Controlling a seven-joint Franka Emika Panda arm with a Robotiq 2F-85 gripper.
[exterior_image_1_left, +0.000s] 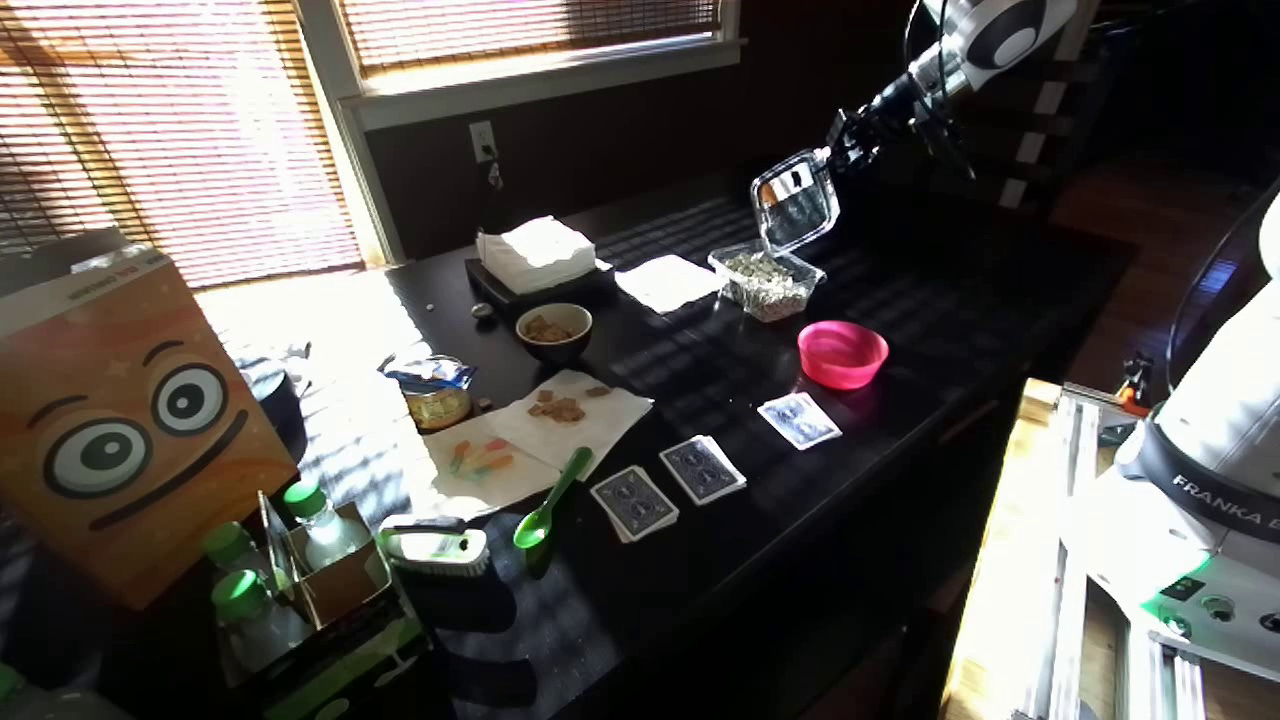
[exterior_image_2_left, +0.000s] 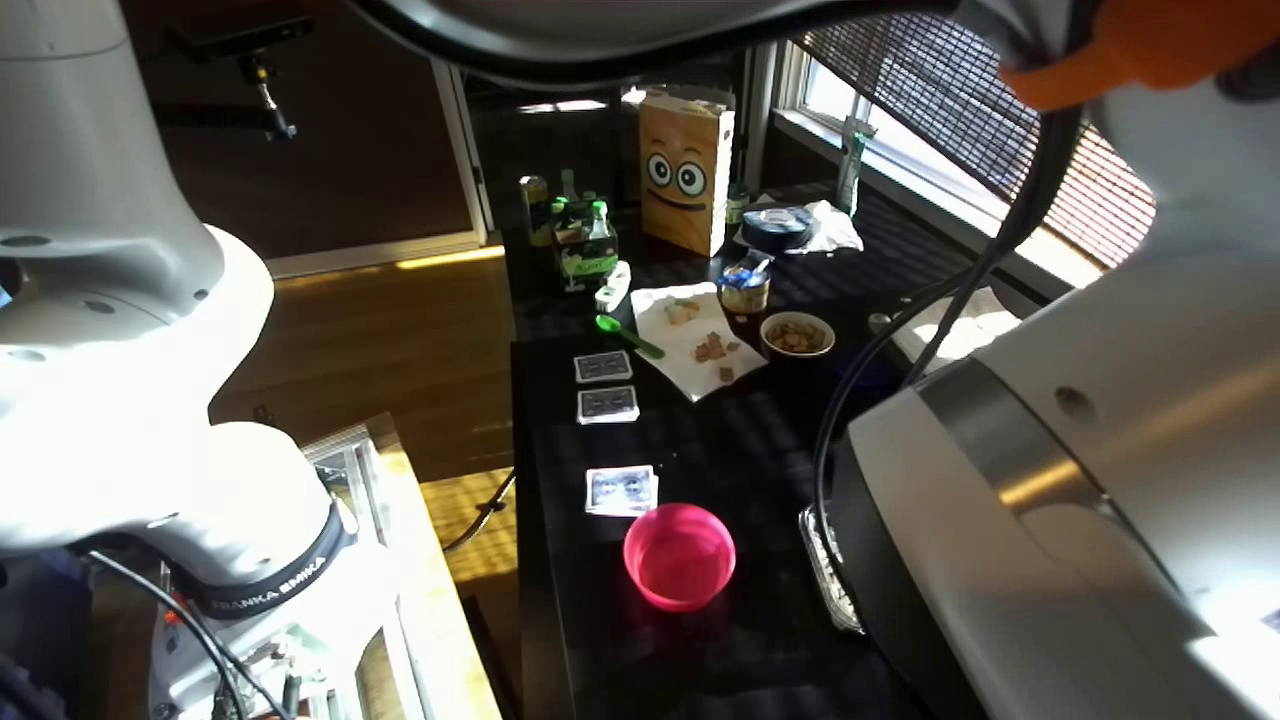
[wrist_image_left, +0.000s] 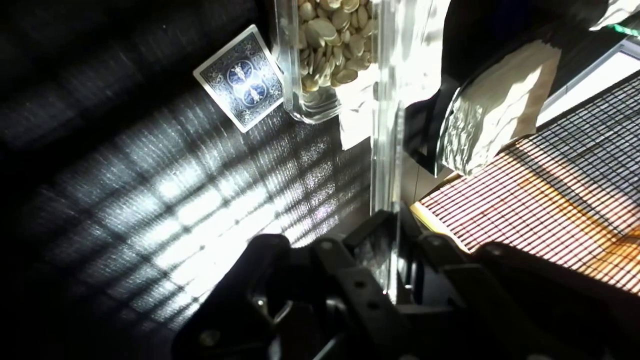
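Note:
My gripper (wrist_image_left: 394, 216) is shut on the edge of a clear plastic lid (exterior_image_1_left: 797, 205). In the wrist view the lid (wrist_image_left: 386, 165) appears edge-on, as a long bright strip running up from between the fingertips. It stands raised above a clear container (exterior_image_1_left: 768, 290) of pale seeds (wrist_image_left: 335, 45), and its lower edge meets the container's rim. In an exterior view the gripper (exterior_image_1_left: 832, 156) hangs above the table's far part, up and to one side of the container. In an exterior view the arm hides the gripper and most of the container (exterior_image_2_left: 830, 575).
A pink bowl (exterior_image_1_left: 843, 355) and a card stack (exterior_image_1_left: 800, 420) stand near the container. Close by are a paper napkin (exterior_image_1_left: 668, 283) and a napkin pile (exterior_image_1_left: 540, 252). Farther off are a bowl of cereal (exterior_image_1_left: 553, 330), a green spoon (exterior_image_1_left: 553, 500), bottles and a large orange box (exterior_image_1_left: 140, 420).

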